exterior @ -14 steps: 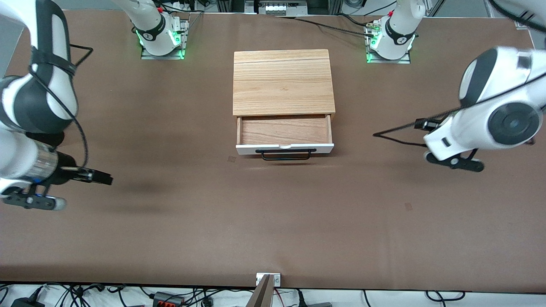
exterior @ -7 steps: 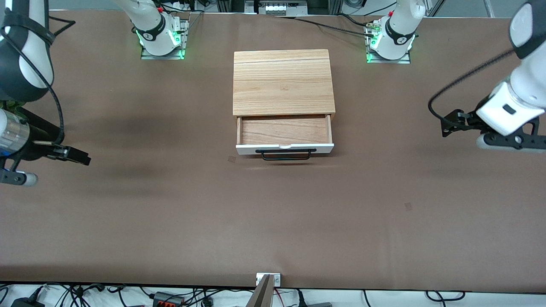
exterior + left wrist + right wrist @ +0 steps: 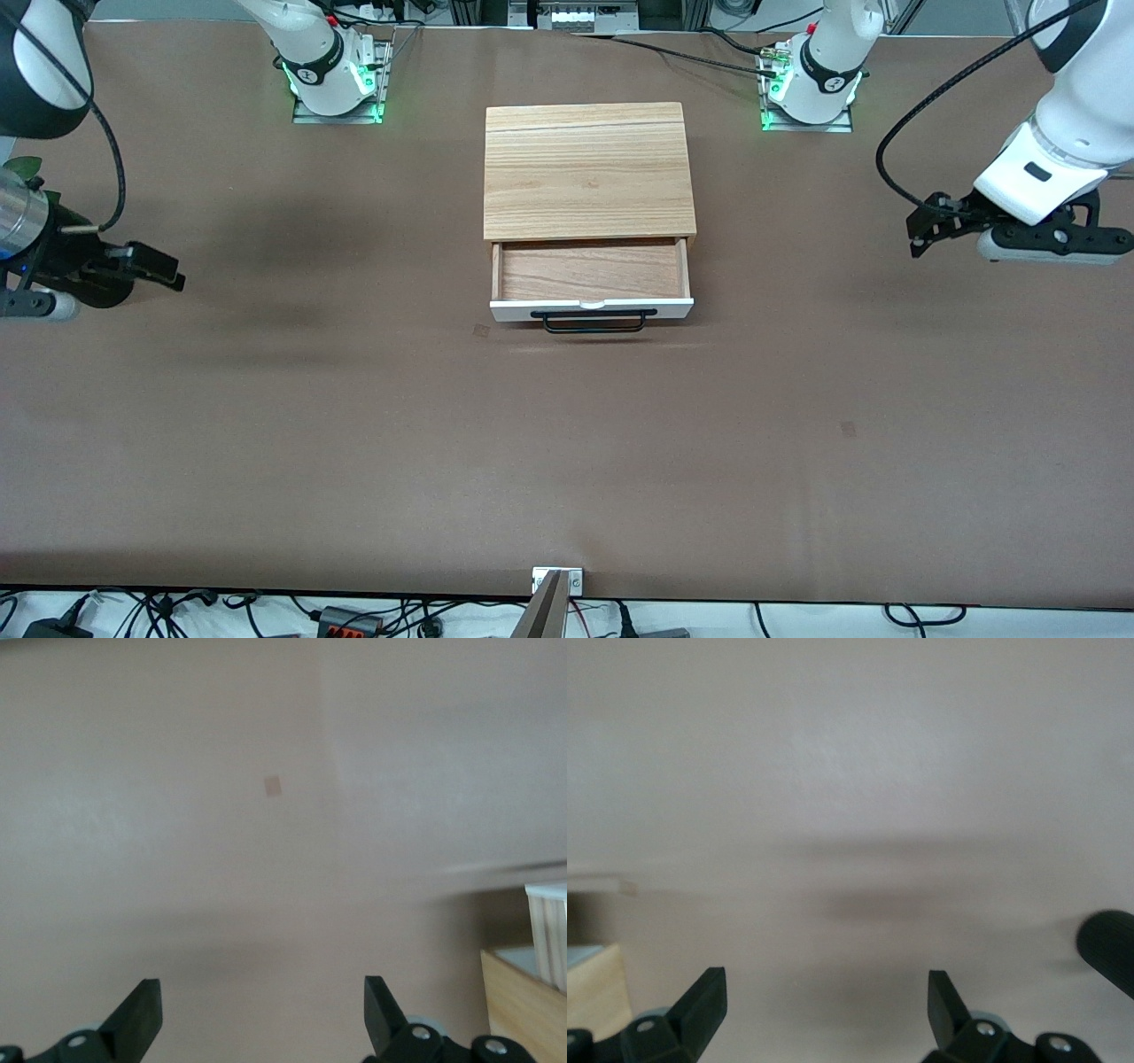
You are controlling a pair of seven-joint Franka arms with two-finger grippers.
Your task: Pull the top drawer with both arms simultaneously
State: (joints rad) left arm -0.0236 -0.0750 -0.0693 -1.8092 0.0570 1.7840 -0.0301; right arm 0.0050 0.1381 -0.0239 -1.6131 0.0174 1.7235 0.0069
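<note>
The top drawer (image 3: 592, 271) stands pulled out from under the cabinet's light wood top board (image 3: 589, 173), with its reddish-brown inside showing. Its white front panel (image 3: 673, 308) and black bar handle (image 3: 594, 321) face the front camera. My left gripper (image 3: 921, 232) is up over the table toward the left arm's end, open and empty, well apart from the drawer. My right gripper (image 3: 166, 271) is over the table toward the right arm's end, open and empty. The left wrist view shows the left gripper (image 3: 263, 1019) open over bare table. The right wrist view shows the right gripper (image 3: 826, 1014) open over bare table.
The two arm bases (image 3: 332, 80) (image 3: 811, 89) stand along the table's edge farthest from the front camera. A metal bracket (image 3: 556, 580) sits at the nearest edge. A corner of the cabinet shows in the left wrist view (image 3: 532, 1001) and the right wrist view (image 3: 594, 992).
Both grippers have swung outward, away from the drawer toward their own ends of the table. The drawer has not moved.
</note>
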